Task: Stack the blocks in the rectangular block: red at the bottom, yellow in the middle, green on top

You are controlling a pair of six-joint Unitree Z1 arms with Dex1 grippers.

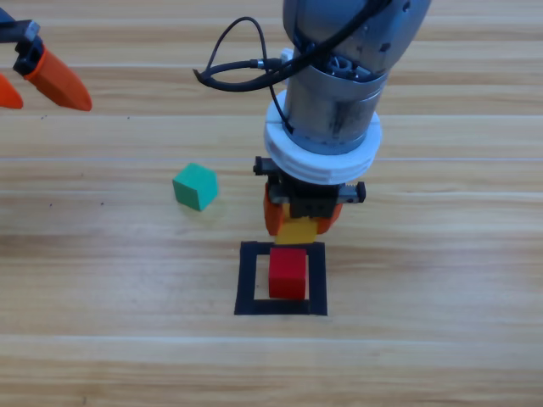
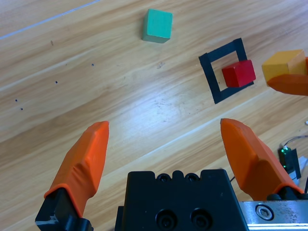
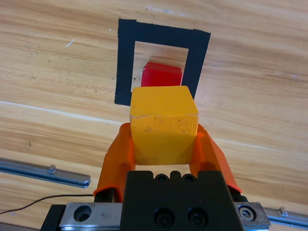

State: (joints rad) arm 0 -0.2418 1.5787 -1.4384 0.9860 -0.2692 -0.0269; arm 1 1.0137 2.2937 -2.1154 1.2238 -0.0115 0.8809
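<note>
The red cube (image 1: 288, 273) sits on the table inside the black tape square (image 1: 247, 280). My right gripper (image 1: 299, 222) is shut on the yellow cube (image 1: 296, 231) and holds it in the air just behind the red cube, over the square's far edge. In the right wrist view the yellow cube (image 3: 163, 124) is clamped between the orange jaws, with the red cube (image 3: 161, 75) partly hidden behind it inside the tape square (image 3: 124, 62). The teal-green cube (image 1: 196, 186) lies loose to the left of the square. My left gripper (image 1: 34, 80) waits open at the upper left edge.
A black cable (image 1: 233, 68) loops off the right arm above the table. In the left wrist view the green cube (image 2: 158, 26), the red cube (image 2: 238, 73) in the tape square (image 2: 209, 72) and the held yellow cube (image 2: 283, 65) lie far ahead of the open jaws.
</note>
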